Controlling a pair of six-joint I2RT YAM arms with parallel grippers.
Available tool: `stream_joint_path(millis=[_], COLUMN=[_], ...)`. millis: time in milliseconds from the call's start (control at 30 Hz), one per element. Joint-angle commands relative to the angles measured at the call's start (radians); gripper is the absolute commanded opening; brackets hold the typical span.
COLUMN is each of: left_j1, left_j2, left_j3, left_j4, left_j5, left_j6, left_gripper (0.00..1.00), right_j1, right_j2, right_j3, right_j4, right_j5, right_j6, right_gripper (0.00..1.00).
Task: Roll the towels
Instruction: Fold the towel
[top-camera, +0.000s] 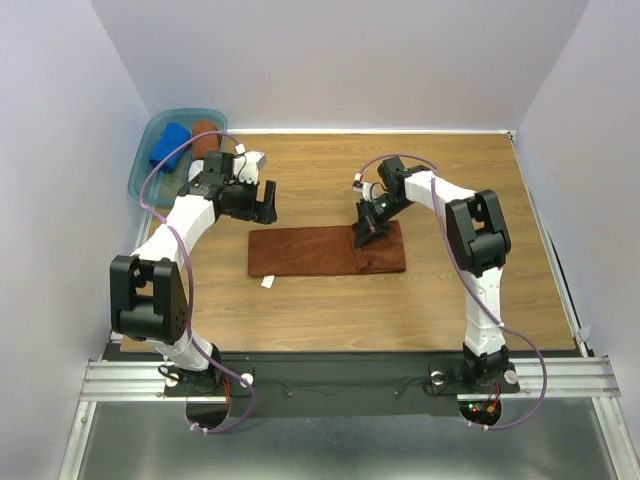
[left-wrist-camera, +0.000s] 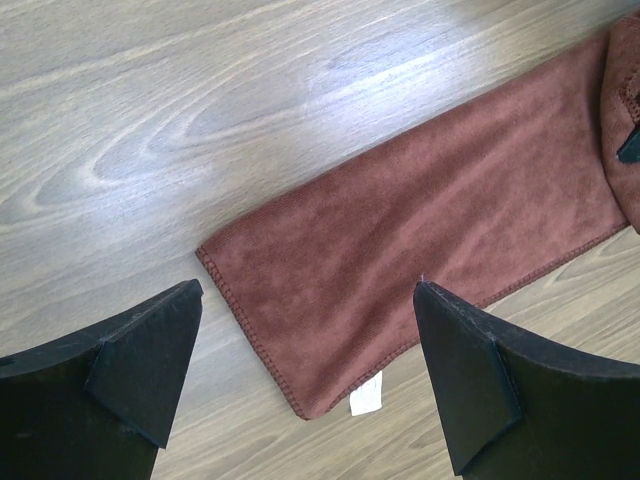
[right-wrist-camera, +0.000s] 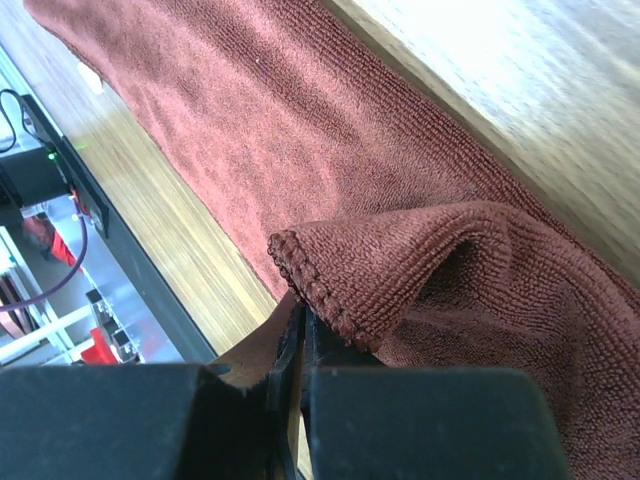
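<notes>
A blue tub (top-camera: 160, 150) sits behind and to the left of the left gripper (top-camera: 262, 203), with a blue roll (top-camera: 170, 146) and a brown roll (top-camera: 205, 140) inside it. The left gripper hangs above the wooden table (top-camera: 450, 300), jaws spread wide and holding nothing; the left end of the brown towel (top-camera: 325, 250) lies just ahead of it and below, a white tag (left-wrist-camera: 367, 393) at that end's near corner. The towel lies flat in a long strip toward the right gripper (top-camera: 366, 232), which is down on its right end, jaws pinched together on a lifted fold of the cloth, its stitched edge (right-wrist-camera: 310, 285) curling just over the fingers (right-wrist-camera: 420, 420).
</notes>
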Motion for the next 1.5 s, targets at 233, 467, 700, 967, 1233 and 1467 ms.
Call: stream_joint_path(millis=[233,467,700,967,1233,1467], left_j1=[0.009,0.007,-0.007,-0.037,-0.059,-0.07], left_j2=[-0.013,-0.004,0.038,0.119,0.29,0.51], left_j3=[-0.018,-0.082,-0.117,-0.133,-0.024,0.289], left_j4=[0.025,0.081,0.079,0.067,0.073,0.062], left_j5=[0.008,0.027,0.005,-0.059,-0.091,-0.114], left_j6=[-0.02,-0.083,-0.088,-0.097,-0.088,-0.036], left_gripper=[0.99,0.91,0.58,0.51,0.51,0.52], right_j1=[0.014,0.007,-0.046,-0.053,-0.052,-0.046], right_j2=[-0.031,-0.154,-0.16,-0.148,-0.122,-0.206], right_j3=[0.078,0.081,0.061,-0.004,-0.165,-0.372], right_j4=[0.017,-0.044,-0.079,-0.079,-0.072,-0.063], right_j5=[-0.078,-0.096,0.235,0.481,0.386,0.242], right_j6=[0.009,-0.069,-0.184,-0.313,-0.327,-0.281], right_gripper=[0.62,0.63,0.19,0.13,0.13,0.13])
